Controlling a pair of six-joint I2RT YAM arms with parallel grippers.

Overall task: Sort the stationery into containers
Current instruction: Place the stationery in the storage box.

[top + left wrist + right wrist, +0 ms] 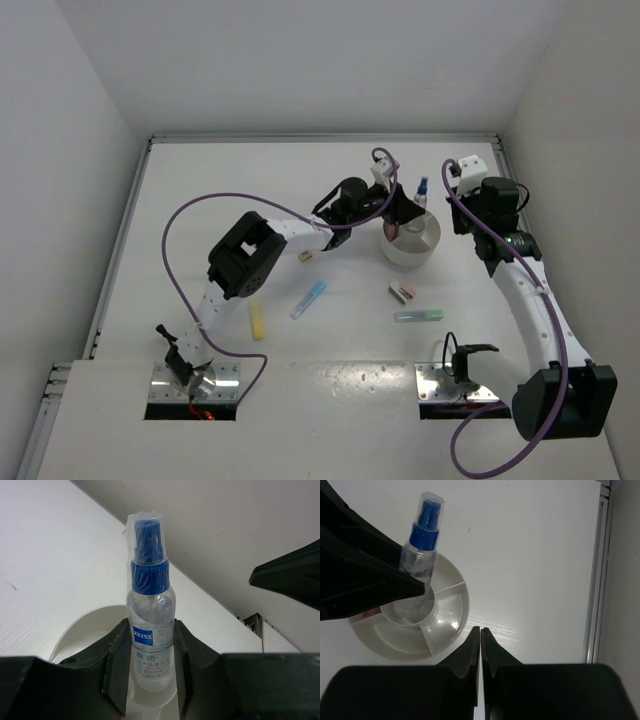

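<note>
My left gripper [408, 212] [150, 647] is shut on the clear blue-capped bottle [149, 585] and holds it upright. The bottle's base is in the round middle compartment of the white divided dish [416, 254] [448, 614]. The bottle also shows in the top view [421, 190] and the right wrist view [420, 550]. My right gripper [458, 195] [480, 630] is shut and empty, above bare table just right of the dish. Something pink lies in the dish's left compartment [392, 230]. The dish rim shows behind the left fingers [85, 625].
Loose on the table in front of the dish are a tan block [305, 256], a blue stick [308, 299], a yellow stick [257, 321], brown-pink blocks [401, 292] and a green stick [418, 315]. White walls close in the table at the back and sides.
</note>
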